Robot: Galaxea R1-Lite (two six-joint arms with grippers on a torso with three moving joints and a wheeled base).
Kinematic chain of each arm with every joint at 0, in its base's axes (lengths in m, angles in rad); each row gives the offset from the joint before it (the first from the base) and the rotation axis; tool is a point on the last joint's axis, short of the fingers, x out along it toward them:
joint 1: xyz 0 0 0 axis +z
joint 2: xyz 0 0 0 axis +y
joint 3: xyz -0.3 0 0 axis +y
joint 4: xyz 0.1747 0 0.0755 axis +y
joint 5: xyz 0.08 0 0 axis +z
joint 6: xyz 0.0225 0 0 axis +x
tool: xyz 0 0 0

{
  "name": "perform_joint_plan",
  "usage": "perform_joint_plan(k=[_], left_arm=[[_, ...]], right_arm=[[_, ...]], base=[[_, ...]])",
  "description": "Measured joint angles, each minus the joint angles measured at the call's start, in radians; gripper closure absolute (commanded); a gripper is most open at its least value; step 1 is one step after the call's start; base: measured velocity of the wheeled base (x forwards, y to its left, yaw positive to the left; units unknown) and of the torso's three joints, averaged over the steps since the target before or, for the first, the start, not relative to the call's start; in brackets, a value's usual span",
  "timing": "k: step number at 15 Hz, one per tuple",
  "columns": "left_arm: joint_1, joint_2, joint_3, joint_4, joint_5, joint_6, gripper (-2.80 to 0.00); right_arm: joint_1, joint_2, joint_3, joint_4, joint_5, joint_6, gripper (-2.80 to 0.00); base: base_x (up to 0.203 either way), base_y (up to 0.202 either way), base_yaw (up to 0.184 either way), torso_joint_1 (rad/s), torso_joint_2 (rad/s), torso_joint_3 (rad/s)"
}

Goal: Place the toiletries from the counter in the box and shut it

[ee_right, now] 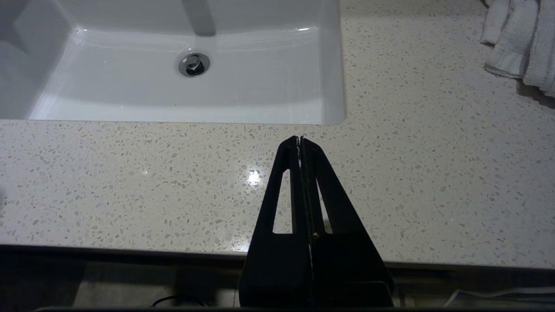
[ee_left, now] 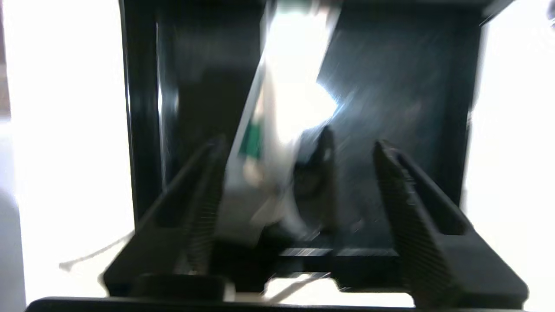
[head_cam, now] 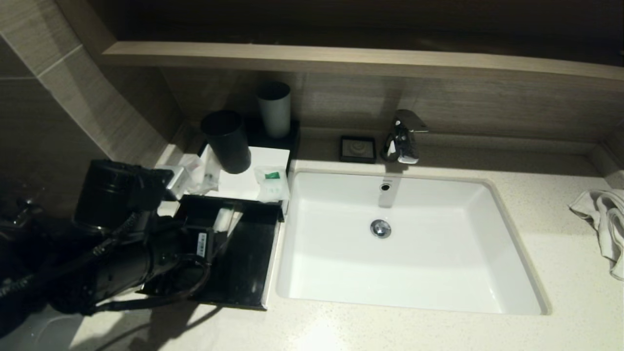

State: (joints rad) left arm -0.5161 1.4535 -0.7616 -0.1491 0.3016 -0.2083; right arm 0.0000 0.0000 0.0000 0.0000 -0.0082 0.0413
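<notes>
- My left gripper (ee_left: 295, 173) hangs over the open black box (head_cam: 243, 273) at the left end of the counter (head_cam: 560, 243), fingers spread wide with nothing pinched.
- A long white packet (ee_left: 282, 86) lies slanted inside the box just past my fingertips; I judge it sits there because it belongs in the box.
- Behind the box, on the white tray (head_cam: 263, 165), a green-labelled sachet (head_cam: 271, 183) and other small packets (head_cam: 202, 173) wait to go in, beside a black cup (head_cam: 226, 141).
- The sink (head_cam: 409, 243) sits just right of the box.
- My right gripper (ee_right: 300, 145) is parked low over the counter's front edge, fingers pressed together and empty, out of the way.
- A towel (head_cam: 604, 219) lies at the far right.
</notes>
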Motion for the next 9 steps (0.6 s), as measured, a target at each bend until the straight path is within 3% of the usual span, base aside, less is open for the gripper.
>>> perform_joint_plan(k=[9], left_arm=[[-0.055,0.085,-0.255,0.003,0.002,-0.015,-2.8]], right_arm=[[0.0,0.0,0.0,0.0,0.0,0.0,0.0]], base=[[0.0,0.0,0.0,0.0,0.0,0.0]])
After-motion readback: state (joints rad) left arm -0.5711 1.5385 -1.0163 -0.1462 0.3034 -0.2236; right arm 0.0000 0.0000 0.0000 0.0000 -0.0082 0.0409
